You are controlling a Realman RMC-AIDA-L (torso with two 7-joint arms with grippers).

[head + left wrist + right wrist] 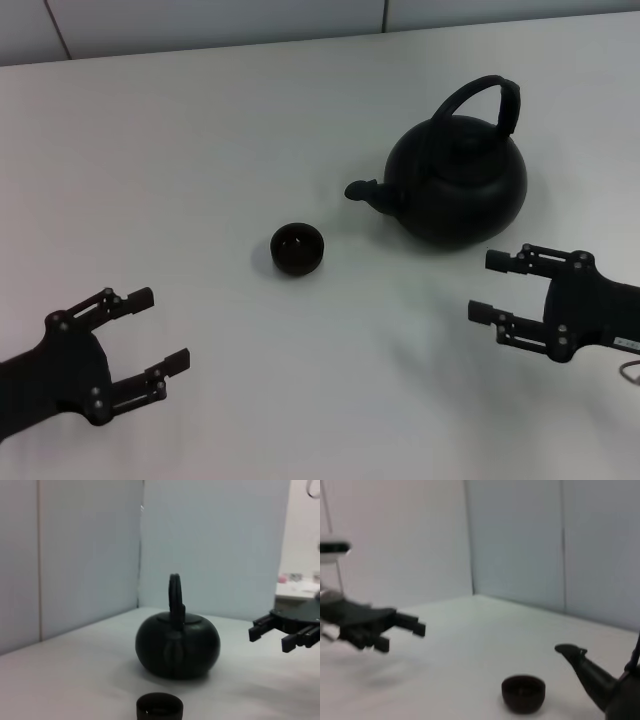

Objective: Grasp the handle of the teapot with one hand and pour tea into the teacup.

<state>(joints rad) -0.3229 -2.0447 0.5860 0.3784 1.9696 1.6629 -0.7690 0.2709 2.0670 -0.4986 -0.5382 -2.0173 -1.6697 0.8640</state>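
Teapot [458, 180] stands upright toward the far right of the tabletop [200, 130], handle [487, 100] arched over the lid, spout [368, 191] aimed left at the cup [297, 248], which sits apart from it nearer the middle. Right end effector [493, 286] hovers just at the near side of the pot, fingers apart and holding nothing; left end effector [160, 331] hangs by the near left edge, also spread and empty. Whether tea is in the cup cannot be told. Any grasp should take the handle's crown squarely, so the pot cannot swing when tipped.
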